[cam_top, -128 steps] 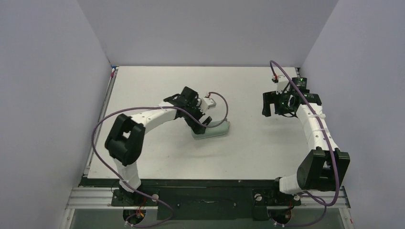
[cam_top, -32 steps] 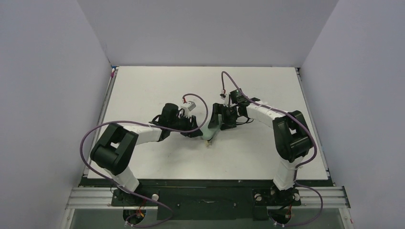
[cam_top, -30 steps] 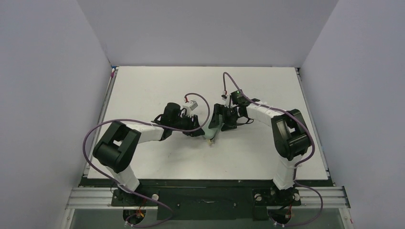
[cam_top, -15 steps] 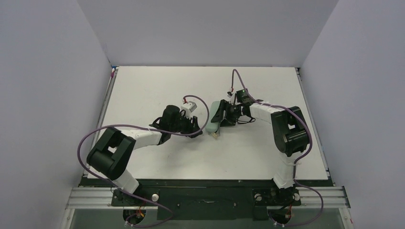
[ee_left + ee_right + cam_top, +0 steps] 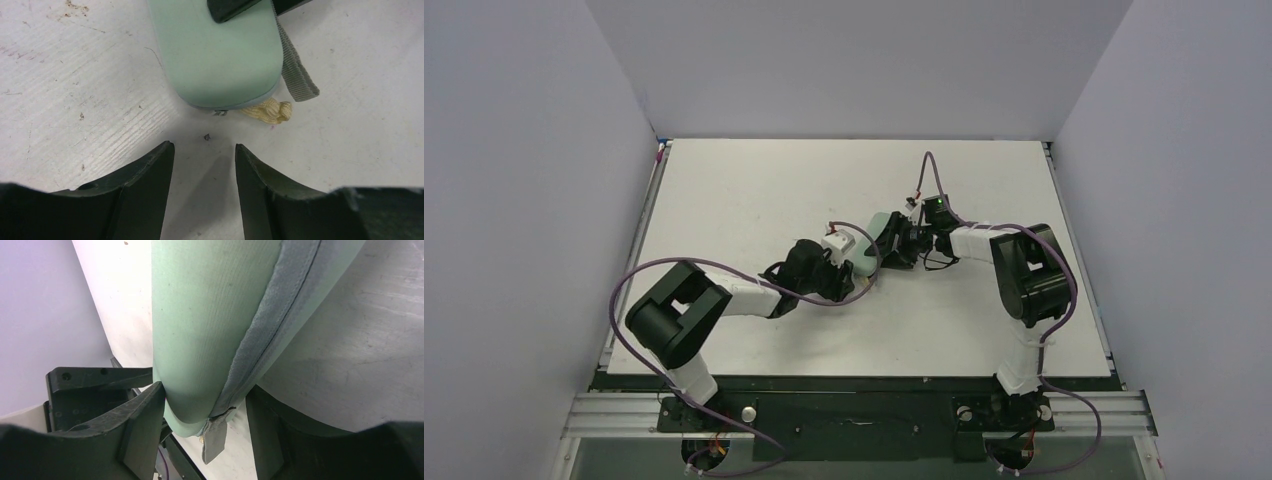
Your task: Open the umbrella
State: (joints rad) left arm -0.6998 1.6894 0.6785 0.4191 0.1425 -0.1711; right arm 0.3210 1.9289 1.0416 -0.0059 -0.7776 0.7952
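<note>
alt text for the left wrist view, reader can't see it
The rounded end of a mint-green umbrella faces the camera over a scuffed white table, with a grey strap and a knotted yellow cord at its right. The left gripper is open just short of it, holding nothing; the right gripper grips its far part.

umbrella (image 5: 220,55): passed from left gripper (image 5: 204,150) to right gripper (image 5: 202,395); shifted right | left gripper: released; now faces its end | right arm (image 5: 980,240): swung inward

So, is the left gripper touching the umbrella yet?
Apart. The left wrist view shows a strip of table between the open left gripper and the rounded end of the umbrella.
</note>
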